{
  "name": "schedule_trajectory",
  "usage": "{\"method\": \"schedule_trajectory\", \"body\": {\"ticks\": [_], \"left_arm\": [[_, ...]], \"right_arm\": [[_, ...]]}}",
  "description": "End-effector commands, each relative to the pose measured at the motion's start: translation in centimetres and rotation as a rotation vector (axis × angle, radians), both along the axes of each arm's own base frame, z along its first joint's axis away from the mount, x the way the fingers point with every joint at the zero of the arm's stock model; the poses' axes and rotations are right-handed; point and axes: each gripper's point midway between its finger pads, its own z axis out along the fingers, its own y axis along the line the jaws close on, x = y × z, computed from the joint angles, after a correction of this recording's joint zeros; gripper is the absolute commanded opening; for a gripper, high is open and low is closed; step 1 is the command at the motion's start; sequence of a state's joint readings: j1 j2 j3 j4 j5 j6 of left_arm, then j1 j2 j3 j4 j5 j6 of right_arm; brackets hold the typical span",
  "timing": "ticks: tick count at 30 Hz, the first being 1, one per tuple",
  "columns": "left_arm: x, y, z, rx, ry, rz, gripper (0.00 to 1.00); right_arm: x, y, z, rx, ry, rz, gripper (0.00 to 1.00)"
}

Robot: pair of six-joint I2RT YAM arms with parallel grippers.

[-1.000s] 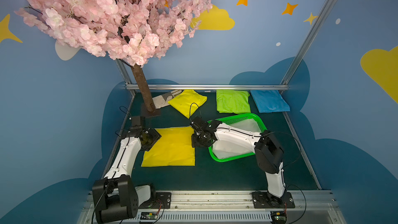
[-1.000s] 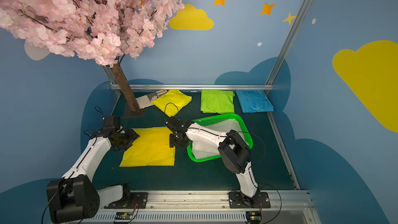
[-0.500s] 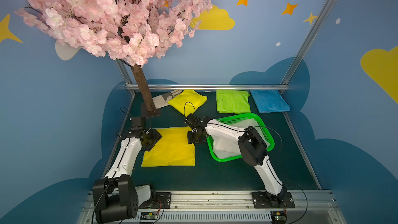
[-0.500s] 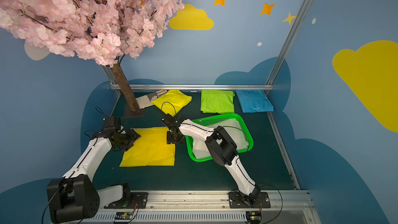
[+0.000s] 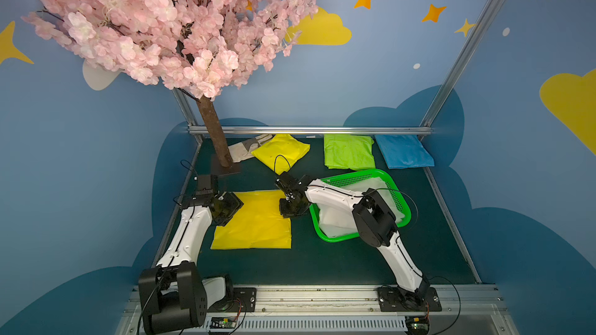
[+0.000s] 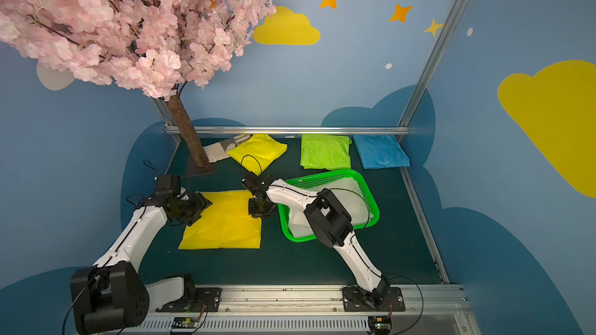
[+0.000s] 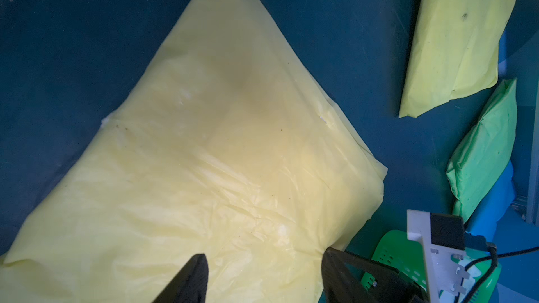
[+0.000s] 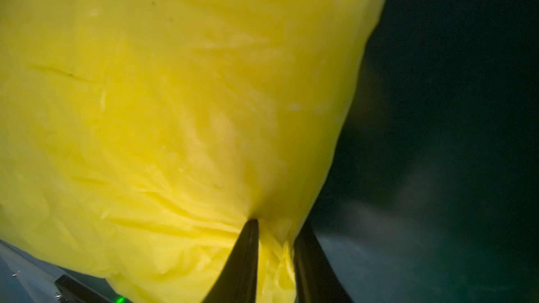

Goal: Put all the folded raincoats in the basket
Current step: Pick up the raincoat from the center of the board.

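Right arm [image 5: 335, 196] crosses the basket [image 5: 351, 180] in both top views, masking part of its rim and much of the white bundle [image 5: 379, 183] inside. In its wrist view the right claw [image 8: 275, 237] appears only as two dark fingers cut off by the frame edge. The folded yellow raincoat [image 8: 175, 97] spills out of frame there, and the desk [image 8: 452, 112] beyond is a dark blur. The left claw [image 7: 265, 253] is likewise cropped. A grey cloth [image 5: 242, 153] lies beside the tree trunk [image 5: 214, 136].

No text, label, brand or number can be read on anything.
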State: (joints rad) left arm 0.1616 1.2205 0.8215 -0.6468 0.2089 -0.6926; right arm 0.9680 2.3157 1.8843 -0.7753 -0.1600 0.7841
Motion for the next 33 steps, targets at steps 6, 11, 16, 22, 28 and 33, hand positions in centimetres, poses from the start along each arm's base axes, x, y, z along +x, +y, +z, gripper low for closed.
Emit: {"method": "schedule_trajectory", "body": {"ticks": [6, 11, 16, 22, 28, 33], "left_arm": [[-0.7, 0.5, 0.0, 0.036, 0.005, 0.000, 0.65], [-0.9, 1.6, -0.4, 0.092, 0.016, 0.032, 0.68], [-0.9, 1.8, -1.1, 0.102, 0.011, 0.040, 0.70], [-1.1, 2.6, -2.2, 0.143, 0.042, 0.059, 0.70], [-1.3, 2.4, -3.7, 0.142, 0.016, 0.048, 0.70], [-1.3, 1.1, -6.0, 0.059, 0.076, 0.022, 0.63]], "right_arm": [[0.0, 0.2, 0.1, 0.012, 0.012, 0.041, 0.00], [0.0, -1.1, 1.7, -0.029, 0.007, 0.108, 0.00], [0.8, -4.5, 2.7, -0.147, -0.003, 0.165, 0.00], [2.3, -6.3, 2.9, -0.199, -0.029, 0.187, 0.00], [2.7, -7.1, 2.4, -0.218, -0.011, 0.199, 0.00], [2.6, -6.6, 1.9, -0.200, 0.003, 0.212, 0.00]]}}
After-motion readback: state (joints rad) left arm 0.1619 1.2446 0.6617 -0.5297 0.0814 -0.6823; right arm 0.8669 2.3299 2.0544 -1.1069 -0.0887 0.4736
